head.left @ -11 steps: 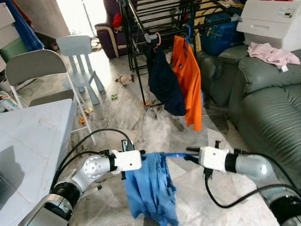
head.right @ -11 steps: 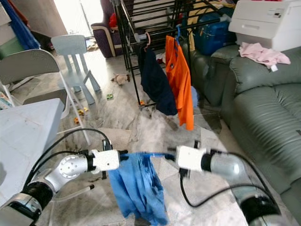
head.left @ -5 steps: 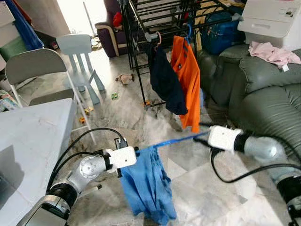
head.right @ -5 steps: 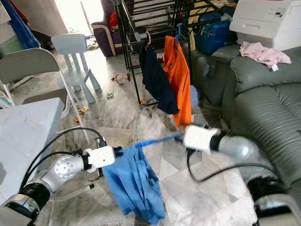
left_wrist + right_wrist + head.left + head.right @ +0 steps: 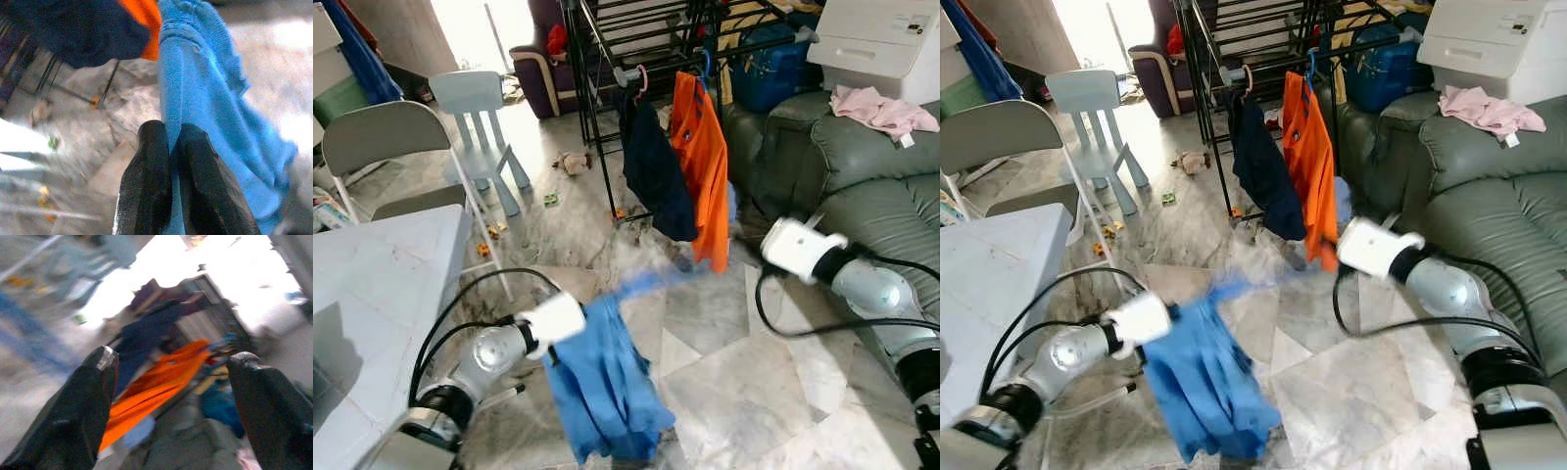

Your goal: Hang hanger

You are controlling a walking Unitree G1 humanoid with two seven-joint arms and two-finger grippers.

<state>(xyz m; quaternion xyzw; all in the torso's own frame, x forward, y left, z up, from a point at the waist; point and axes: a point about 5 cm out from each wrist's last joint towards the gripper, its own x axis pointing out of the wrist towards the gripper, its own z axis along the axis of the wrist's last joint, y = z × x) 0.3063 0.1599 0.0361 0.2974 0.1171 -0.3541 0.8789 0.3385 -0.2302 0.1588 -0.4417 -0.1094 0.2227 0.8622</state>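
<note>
A blue shirt (image 5: 602, 382) on a blue hanger (image 5: 651, 282) hangs low over the marble floor, blurred by motion. My left gripper (image 5: 574, 313) is at its left end, and in the left wrist view it (image 5: 173, 131) is shut on the blue cloth (image 5: 205, 98). My right gripper (image 5: 766, 245) is higher and to the right, just beside the orange shirt's lower end. The right wrist view has its fingers (image 5: 93, 396) wide apart, open, with nothing between them. The black drying rack (image 5: 602, 69) stands behind, carrying the orange shirt and a navy garment (image 5: 656, 176).
A green sofa (image 5: 871, 206) with a pink cloth (image 5: 881, 110) fills the right side. A white table (image 5: 372, 294) is at my left, with a folding chair (image 5: 382, 137) and a pale blue child's chair (image 5: 480, 108) beyond. Small toys (image 5: 573, 164) lie on the floor.
My right gripper has swung up and right toward the rack, and its fingers now stand open off the hanger. The blue shirt still hangs at my left gripper.
</note>
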